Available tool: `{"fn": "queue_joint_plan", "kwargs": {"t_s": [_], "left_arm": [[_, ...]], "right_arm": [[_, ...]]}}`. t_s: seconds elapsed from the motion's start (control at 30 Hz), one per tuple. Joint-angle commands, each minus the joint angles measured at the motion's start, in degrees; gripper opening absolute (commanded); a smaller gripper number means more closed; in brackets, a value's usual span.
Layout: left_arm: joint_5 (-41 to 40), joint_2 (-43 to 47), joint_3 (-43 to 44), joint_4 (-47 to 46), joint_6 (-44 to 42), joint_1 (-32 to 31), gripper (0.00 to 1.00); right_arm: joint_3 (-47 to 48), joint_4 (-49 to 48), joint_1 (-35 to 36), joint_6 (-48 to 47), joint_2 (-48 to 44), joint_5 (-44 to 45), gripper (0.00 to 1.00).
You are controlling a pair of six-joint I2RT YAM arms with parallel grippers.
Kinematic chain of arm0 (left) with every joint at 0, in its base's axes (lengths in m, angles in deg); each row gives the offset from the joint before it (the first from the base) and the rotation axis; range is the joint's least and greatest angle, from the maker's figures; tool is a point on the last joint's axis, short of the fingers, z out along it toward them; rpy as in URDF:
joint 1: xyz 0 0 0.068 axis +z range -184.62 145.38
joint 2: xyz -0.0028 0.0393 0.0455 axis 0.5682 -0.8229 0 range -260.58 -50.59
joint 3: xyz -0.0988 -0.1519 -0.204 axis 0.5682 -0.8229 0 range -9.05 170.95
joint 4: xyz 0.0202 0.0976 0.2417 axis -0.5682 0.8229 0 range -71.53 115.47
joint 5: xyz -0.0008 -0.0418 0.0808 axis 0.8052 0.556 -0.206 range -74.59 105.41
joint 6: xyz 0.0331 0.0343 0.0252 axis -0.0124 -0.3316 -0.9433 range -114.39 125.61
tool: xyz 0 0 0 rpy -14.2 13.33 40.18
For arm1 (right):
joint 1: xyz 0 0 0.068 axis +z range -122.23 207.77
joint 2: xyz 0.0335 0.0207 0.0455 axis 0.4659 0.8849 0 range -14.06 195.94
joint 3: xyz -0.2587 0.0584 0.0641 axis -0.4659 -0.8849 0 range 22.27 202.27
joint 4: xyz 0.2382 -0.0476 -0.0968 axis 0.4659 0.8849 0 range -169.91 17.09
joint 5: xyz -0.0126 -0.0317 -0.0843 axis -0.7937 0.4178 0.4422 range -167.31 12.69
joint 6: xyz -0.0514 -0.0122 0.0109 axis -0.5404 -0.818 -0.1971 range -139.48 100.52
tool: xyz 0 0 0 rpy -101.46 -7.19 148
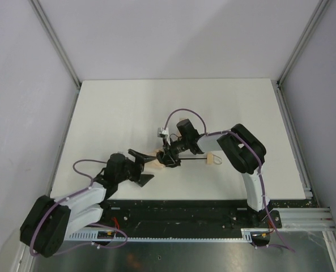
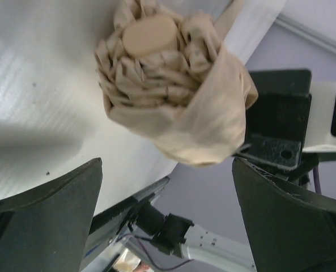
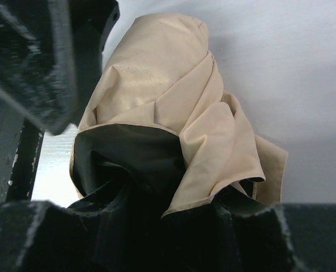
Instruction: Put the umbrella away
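The umbrella (image 1: pixel 158 163) is seen near the middle of the white surface (image 1: pixel 117 113). Its bundled beige canopy (image 2: pixel 156 73) is pointed toward the left arm, and its thin black shaft (image 1: pixel 193 161) is run rightward to the pale handle (image 1: pixel 215 160). The canopy is grasped by the right pincer (image 1: pixel 170 160), which is clenched around the folds (dark lining is visible under the beige in the wrist view). The left pincer (image 1: pixel 144 166) is released, its fingers (image 2: pixel 43 221) spread wide just short of the canopy's capped end and apart from it.

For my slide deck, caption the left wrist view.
Open left gripper faces the bunched beige umbrella, held by the right gripper, over the table.
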Motion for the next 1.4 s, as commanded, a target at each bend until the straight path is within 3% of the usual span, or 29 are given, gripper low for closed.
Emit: {"fn": "queue_joint_plan", "kwargs": {"t_s": [0.0,0.17,0.33,0.67,0.73,0.77,0.83,0.87,0.93,1.03,1.23,1.37], "left_arm": [[-11.2,-5.0,2.3,-4.9,2.9,-1.4,0.99],[-14.3,-15.8,2.7,-12.1,2.0,-1.6,0.97],[-14.8,-26.9,5.1,-18.0,-1.9,-1.8,0.85],[-14.6,-32.8,4.1,-21.3,-7.4,-1.7,0.10],[-13.6,-33.9,4.1,-21.3,-7.4,-1.6,0.03],[-13.1,-34.6,4.0,-21.4,-7.2,-1.5,0.01],[-12.2,-35.9,4.0,-21.4,-6.9,-1.4,0.00],[-11.7,-36.5,4.0,-21.3,-6.7,-1.4,0.00],[-11.3,-37.3,3.8,-21.3,-6.5,-1.4,0.00],[-10.7,-38.1,3.7,-21.3,-6.2,-1.4,0.00],[-8.8,-38.1,3.7,-20.9,-5.3,-1.2,0.00],[-6.3,-38.9,5.4,-17.3,-4.5,-0.8,0.00]], "right_arm": [[-4.8,11.5,-0.2,0.4,5.5,3.9,0.00],[-4.7,11.1,0.0,1.1,4.6,0.9,0.00],[-3.3,13.5,1.2,-0.1,5.3,-0.3,0.00],[-0.3,16.5,1.9,1.4,4.4,-3.6,0.00],[-0.2,14.4,1.2,5.2,3.2,-3.0,0.08],[-0.2,13.0,0.8,7.9,2.4,-1.8,0.19],[-0.4,12.0,-0.3,12.8,0.3,2.0,0.52],[-0.5,11.8,-0.7,14.8,-0.8,3.1,0.76],[-0.5,12.7,-1.8,17.3,-3.6,5.3,0.93],[-0.6,16.5,-3.0,17.5,-9.9,10.2,0.99],[-0.6,24.3,-4.0,12.6,-22.7,25.4,0.99],[-3.7,22.3,0.5,5.6,-28.9,34.7,0.99]]}}
